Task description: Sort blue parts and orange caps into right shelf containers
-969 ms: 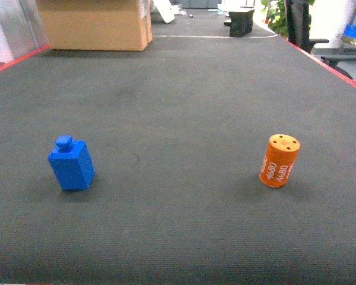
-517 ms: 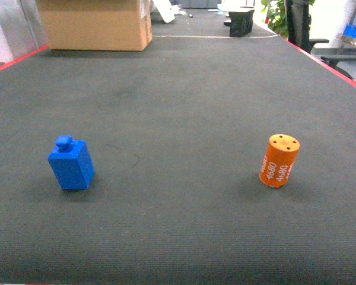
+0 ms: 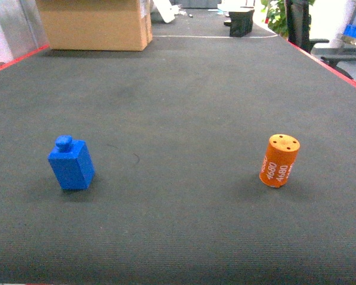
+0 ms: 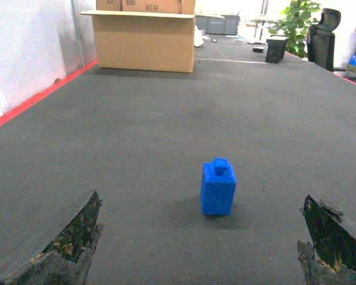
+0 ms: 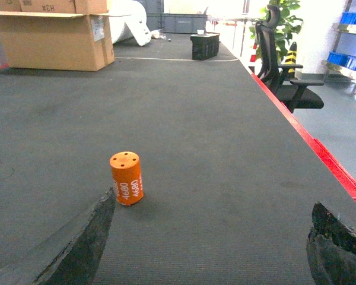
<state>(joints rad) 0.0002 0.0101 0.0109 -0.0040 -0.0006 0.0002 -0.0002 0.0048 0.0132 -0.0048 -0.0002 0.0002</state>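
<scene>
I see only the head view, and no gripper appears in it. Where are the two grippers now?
Observer: The left gripper is open, low over the mat, with the blue part ahead between its fingers.
Operator: And the right one?
Observer: The right gripper is open too; the orange cap stands just ahead of its left finger, off centre.
Operator: Do you see any shelf?
Observer: Only blue bins on a rack at the right wrist view's far right edge.
</scene>
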